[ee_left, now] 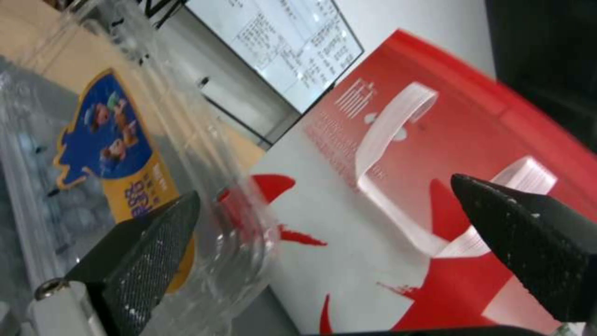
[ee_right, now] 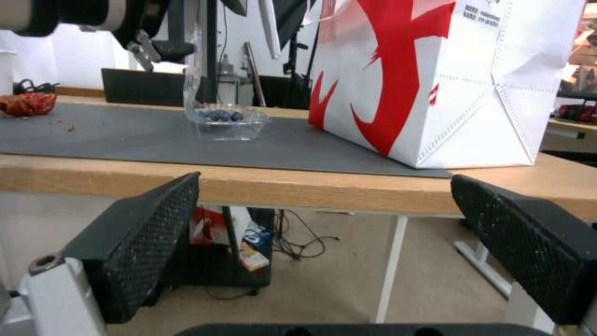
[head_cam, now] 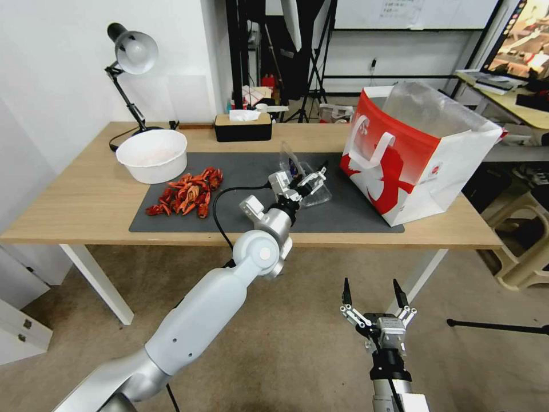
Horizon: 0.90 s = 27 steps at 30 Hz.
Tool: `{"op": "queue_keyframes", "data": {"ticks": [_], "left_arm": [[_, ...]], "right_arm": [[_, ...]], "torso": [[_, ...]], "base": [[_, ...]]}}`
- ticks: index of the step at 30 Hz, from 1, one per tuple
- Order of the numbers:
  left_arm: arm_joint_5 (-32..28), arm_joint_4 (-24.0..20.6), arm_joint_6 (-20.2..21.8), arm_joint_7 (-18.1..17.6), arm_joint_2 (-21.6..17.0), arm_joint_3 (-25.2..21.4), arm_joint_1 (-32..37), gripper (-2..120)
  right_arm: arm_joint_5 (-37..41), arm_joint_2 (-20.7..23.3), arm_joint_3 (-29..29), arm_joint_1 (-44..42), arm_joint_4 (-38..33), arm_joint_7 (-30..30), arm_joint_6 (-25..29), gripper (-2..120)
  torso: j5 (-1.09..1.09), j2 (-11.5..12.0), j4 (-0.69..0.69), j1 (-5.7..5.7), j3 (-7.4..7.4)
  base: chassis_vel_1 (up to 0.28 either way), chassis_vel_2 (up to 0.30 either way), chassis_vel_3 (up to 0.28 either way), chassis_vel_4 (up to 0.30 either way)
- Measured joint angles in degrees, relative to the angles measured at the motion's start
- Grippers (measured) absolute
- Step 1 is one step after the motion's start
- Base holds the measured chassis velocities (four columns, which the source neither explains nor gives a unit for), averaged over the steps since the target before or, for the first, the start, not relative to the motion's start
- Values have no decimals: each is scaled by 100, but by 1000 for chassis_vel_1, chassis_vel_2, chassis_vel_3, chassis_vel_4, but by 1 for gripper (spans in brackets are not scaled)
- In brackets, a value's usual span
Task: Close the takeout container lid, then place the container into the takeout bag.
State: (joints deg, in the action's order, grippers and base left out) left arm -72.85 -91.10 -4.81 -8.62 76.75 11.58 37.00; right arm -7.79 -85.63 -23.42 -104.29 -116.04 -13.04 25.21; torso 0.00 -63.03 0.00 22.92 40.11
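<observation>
Takeout container (head_cam: 313, 191) w/ lid (head_cam: 290, 158) upright — left gripper (head_cam: 306, 178) spread beside it, arm outstretched.

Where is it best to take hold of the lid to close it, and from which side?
Probably at the free top edge of the lid, farthest from the hinge. The lid stands nearly upright over the container, so the open left gripper could push that edge from behind, down over the blueberries. The right gripper hangs open in front of the table.
</observation>
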Motion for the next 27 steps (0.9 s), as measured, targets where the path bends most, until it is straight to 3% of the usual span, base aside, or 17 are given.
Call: {"op": "queue_keyframes", "data": {"ticks": [7,14,17,21,27], "left_arm": [[-14,109,153,-201,92,67,-111,98],[-519,209,348,-458,270,43,-234,74],[-823,354,495,-871,395,26,-304,58],[-1079,402,586,-1073,450,-38,-338,45],[-1106,436,758,-1308,483,-59,-360,25]], "right_arm": [[-3,9,-15,1,5,-4,-5,100],[-40,-8,-19,-28,4,-5,-4,100],[-78,-18,-21,-42,-1,-8,18,100],[-100,-31,-7,-47,1,-10,33,100],[-108,-36,14,-48,2,-10,44,100]], "torso": [[0,0,0,0,0],[0,0,0,0,0],[0,0,-1,0,0],[0,0,0,0,0],[0,0,0,0,0]], "base": [[0,0,0,0],[0,0,0,0],[0,0,0,0],[0,0,0,0],[0,0,0,0]]}}
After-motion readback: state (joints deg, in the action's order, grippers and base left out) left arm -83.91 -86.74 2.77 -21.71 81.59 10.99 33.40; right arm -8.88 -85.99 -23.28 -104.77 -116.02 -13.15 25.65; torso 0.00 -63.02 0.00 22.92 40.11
